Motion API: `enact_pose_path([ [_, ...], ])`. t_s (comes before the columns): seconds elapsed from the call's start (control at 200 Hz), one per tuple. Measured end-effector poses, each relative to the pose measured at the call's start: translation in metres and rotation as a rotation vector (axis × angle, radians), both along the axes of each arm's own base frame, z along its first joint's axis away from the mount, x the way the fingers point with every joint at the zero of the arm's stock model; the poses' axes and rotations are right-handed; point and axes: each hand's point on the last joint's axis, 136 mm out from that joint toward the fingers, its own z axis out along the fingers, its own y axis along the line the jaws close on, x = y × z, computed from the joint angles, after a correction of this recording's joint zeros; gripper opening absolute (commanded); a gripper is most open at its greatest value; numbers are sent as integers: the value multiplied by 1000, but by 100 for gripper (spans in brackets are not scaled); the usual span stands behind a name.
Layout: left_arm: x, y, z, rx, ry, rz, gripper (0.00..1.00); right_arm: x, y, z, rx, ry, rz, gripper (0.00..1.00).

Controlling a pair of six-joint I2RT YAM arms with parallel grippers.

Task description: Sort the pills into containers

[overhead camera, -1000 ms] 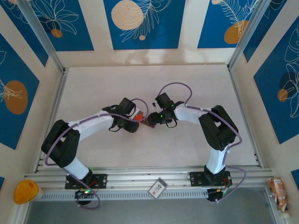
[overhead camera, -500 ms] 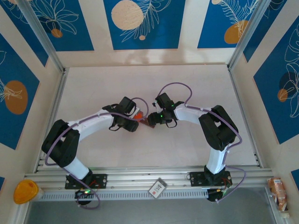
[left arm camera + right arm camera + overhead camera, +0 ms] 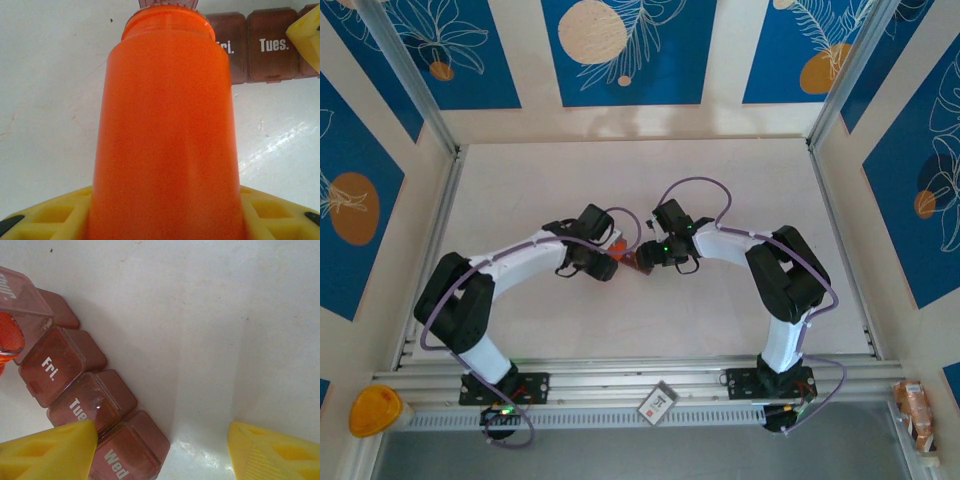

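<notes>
While our left gripper (image 3: 608,262) clamps the orange pill bottle (image 3: 165,125) with its mouth at the brown weekday pill organizer (image 3: 55,370) mid-table, we hold our right gripper (image 3: 160,450) over its Wed. end, jaws apart

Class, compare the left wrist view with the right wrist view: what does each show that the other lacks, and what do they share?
Left wrist: the whole body of the orange bottle, clamped in the left gripper between its yellow fingers. Right wrist: the Wed lid of the containers, and the right gripper standing open with nothing held between its fingers. Shared: the Fri. lid and the Tues. lid.
</notes>
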Motion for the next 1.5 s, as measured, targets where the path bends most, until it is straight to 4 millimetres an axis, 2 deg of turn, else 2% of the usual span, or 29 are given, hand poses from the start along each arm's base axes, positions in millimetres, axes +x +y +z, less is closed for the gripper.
enact_pose_path([
  [1.085, 1, -1, 0, 44, 38, -25, 0, 0, 0, 0, 3, 5, -10, 70],
  [1.496, 8, -2, 2, 72, 29, -36, 0, 0, 1, 0, 12, 0, -12, 70],
])
